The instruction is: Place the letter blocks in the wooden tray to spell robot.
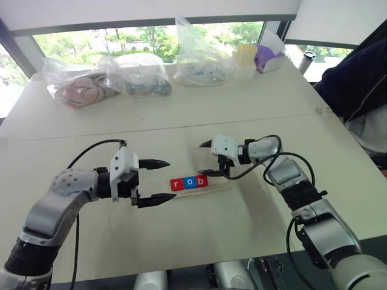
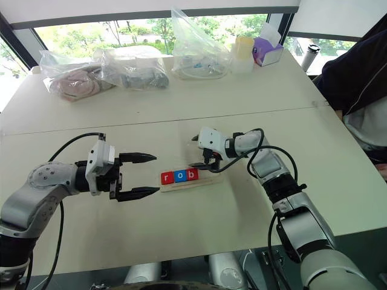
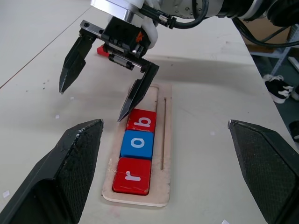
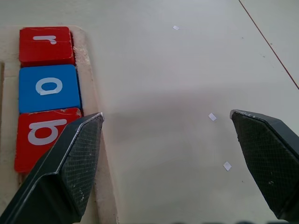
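From the head views, the wooden tray [image 1: 202,183] lies mid-desk [image 1: 181,115] holding red r [image 1: 176,184], blue o [image 1: 189,182] and red b [image 1: 201,180], between the released left tool [image 1: 158,181] and right tool [image 1: 208,158]; plastic bags [image 1: 109,78] line the far edge. In the left wrist view, one right-tool finger [image 3: 137,95] hangs over the b block, with another red block [image 3: 103,50] lying on the desk behind that tool. The right wrist view shows its spread fingers [image 4: 65,168] beside the tray rim.

Pale wooden tray [image 3: 164,154], light grain. Red block [image 3: 132,175] with white r, blue block [image 3: 137,143] with white o, red block [image 3: 141,122] with white b. Cream worktop [image 1: 181,235], flecked with tiny white bits. Black gripper fingers [image 3: 137,95], cross-hatched texture on inner pads.
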You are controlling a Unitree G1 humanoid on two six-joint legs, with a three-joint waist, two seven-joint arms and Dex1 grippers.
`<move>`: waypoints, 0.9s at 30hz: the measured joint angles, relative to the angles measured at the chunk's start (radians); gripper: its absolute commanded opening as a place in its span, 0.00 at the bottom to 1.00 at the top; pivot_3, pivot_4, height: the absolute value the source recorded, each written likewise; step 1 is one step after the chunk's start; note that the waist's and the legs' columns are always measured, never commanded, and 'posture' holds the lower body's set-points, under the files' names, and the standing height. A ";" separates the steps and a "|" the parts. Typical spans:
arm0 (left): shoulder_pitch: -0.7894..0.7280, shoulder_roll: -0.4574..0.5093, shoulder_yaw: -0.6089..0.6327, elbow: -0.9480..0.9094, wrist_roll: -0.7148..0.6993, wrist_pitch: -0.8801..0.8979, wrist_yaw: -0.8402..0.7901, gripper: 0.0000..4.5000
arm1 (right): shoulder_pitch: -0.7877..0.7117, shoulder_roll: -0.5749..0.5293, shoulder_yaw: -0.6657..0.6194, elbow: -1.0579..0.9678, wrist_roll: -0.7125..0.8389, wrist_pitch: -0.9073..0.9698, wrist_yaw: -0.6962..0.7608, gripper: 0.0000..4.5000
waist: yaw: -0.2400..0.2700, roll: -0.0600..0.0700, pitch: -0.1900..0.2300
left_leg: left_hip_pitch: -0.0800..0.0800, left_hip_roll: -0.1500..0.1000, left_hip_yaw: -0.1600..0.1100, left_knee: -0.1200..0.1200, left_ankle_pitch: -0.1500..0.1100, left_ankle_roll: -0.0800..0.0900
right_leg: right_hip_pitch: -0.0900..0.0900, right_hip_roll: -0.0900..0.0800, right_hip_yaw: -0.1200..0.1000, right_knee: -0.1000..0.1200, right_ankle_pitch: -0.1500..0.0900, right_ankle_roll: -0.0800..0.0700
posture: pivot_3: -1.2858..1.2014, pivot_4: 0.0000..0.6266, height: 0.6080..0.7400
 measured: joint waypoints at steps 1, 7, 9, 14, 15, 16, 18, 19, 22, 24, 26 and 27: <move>0.000 0.000 0.000 0.000 0.000 0.000 0.001 1.00 | 0.003 -0.001 0.001 -0.010 0.000 0.000 0.008 0.99 | 0.000 0.000 0.000 | 0.000 0.000 0.000 0.000 0.000 0.000 | 0.000 0.000 0.000 0.000 0.000 0.000 | 0.52 0.24 1.00; -0.003 -0.005 0.000 0.000 0.000 0.000 0.001 1.00 | 0.009 0.003 -0.001 -0.027 0.000 0.010 -0.007 0.99 | 0.000 0.000 0.000 | 0.000 0.000 0.000 0.000 0.000 0.000 | 0.000 0.000 0.000 0.000 0.000 0.000 | 0.52 0.24 1.00; -0.006 -0.009 -0.001 0.000 0.000 0.000 0.001 1.00 | 0.005 0.014 -0.025 -0.021 -0.001 0.012 -0.063 0.99 | 0.000 0.000 0.000 | 0.000 0.000 0.000 0.000 0.000 0.000 | 0.000 0.000 0.000 0.000 0.000 0.000 | 0.52 0.24 1.00; -0.008 -0.017 -0.004 0.000 0.000 0.000 0.003 1.00 | -0.019 0.021 -0.138 -0.039 -0.004 0.117 -0.271 0.99 | 0.002 0.000 0.000 | -0.001 0.000 0.000 0.000 0.000 0.000 | 0.000 0.000 0.000 0.000 0.000 0.000 | 0.52 0.24 1.00; -0.008 -0.019 -0.006 0.000 0.000 0.000 0.003 1.00 | -0.017 0.019 -0.181 -0.056 -0.007 0.172 -0.332 0.99 | 0.005 0.000 0.000 | -0.001 0.000 0.000 0.000 0.000 0.000 | 0.000 -0.001 0.000 0.000 0.000 0.000 | 0.52 0.24 1.00; -0.008 -0.022 -0.008 0.000 0.001 0.000 0.004 1.00 | -0.011 0.016 -0.219 -0.082 -0.007 0.226 -0.384 0.99 | 0.007 0.000 0.000 | -0.001 0.000 0.000 0.000 0.000 0.000 | 0.000 -0.001 0.000 0.000 0.000 0.000 | 0.52 0.24 1.00; -0.010 -0.029 -0.015 0.000 0.001 0.000 0.006 1.00 | 0.019 0.016 -0.291 -0.159 -0.004 0.347 -0.478 0.99 | 0.008 0.000 0.000 | -0.001 0.000 0.000 0.000 0.000 0.000 | 0.000 -0.001 0.000 0.000 0.000 0.000 | 0.52 0.24 1.00; -0.012 -0.032 -0.022 0.000 0.002 0.000 0.006 1.00 | 0.045 0.019 -0.323 -0.208 -0.002 0.415 -0.522 0.99 | 0.010 0.000 0.000 | -0.001 0.000 0.000 0.000 0.000 0.000 | 0.000 -0.001 0.000 0.000 0.000 0.000 | 0.52 0.24 1.00; -0.018 -0.045 -0.038 0.004 0.003 -0.003 0.004 1.00 | 0.154 0.062 -0.397 -0.367 0.001 0.619 -0.642 0.99 | 0.010 0.000 0.000 | -0.001 0.000 -0.001 -0.001 0.000 0.000 | 0.000 0.000 0.001 0.000 0.000 0.000 | 0.52 0.24 1.00; -0.026 -0.051 -0.044 0.009 0.005 -0.005 -0.001 1.00 | 0.214 0.107 -0.419 -0.440 0.004 0.725 -0.705 0.99 | 0.004 0.000 0.000 | 0.000 0.000 0.000 -0.001 0.000 0.000 | 0.000 0.000 0.001 0.000 0.000 0.000 | 0.52 0.24 1.00; -0.046 -0.059 -0.048 0.019 0.009 -0.009 -0.006 1.00 | 0.242 0.158 -0.453 -0.488 0.013 0.820 -0.769 0.99 | -0.001 0.001 0.000 | 0.000 0.000 0.000 -0.001 0.000 -0.001 | -0.001 0.000 0.001 0.000 0.000 -0.001 | 0.52 0.24 1.00; -0.054 -0.061 -0.053 0.022 0.012 -0.011 -0.009 1.00 | 0.246 0.174 -0.465 -0.504 0.017 0.854 -0.793 0.99 | -0.002 0.001 0.000 | 0.000 0.000 0.000 -0.001 0.000 -0.001 | -0.001 0.001 0.001 0.000 0.000 -0.001 | 0.52 0.24 1.00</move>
